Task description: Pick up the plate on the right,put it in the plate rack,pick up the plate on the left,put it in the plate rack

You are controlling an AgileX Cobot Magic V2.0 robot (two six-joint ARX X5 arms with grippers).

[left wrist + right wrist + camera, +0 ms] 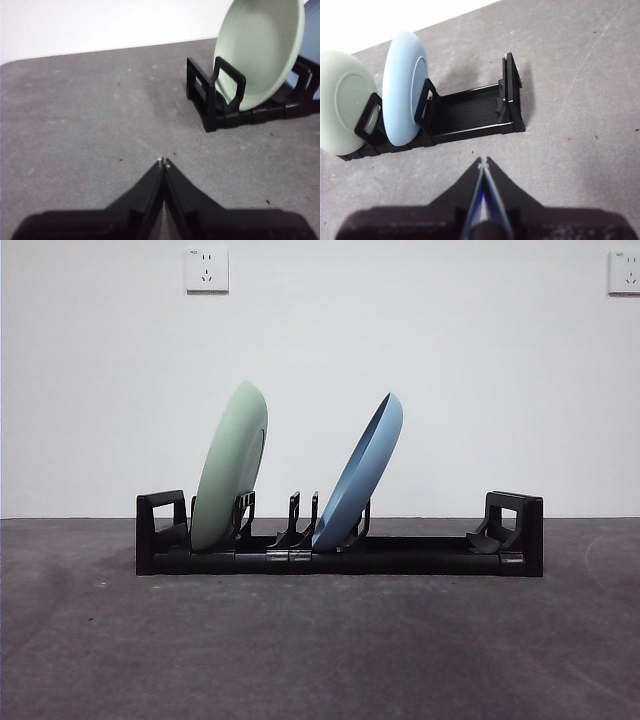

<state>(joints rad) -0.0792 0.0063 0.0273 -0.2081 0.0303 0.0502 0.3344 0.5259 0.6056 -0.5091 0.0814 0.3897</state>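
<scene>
Leaning between the prongs of the rack [340, 558] at centre frame, the green plate [230, 468] and blue plate [362, 472] stay upright; the left hand [163, 162] and right hand [483, 162] hang pressed together, empty, above the desk [320, 650].

- Left gripper [163, 162] hangs above the table, its two black jaws pressed together to a point, tips meeting, nothing between them.
- Right gripper [483, 162] hangs the same way, jaws closed tip to tip and holding nothing.
- Neither arm shows in the front view; both are out of that picture.
</scene>
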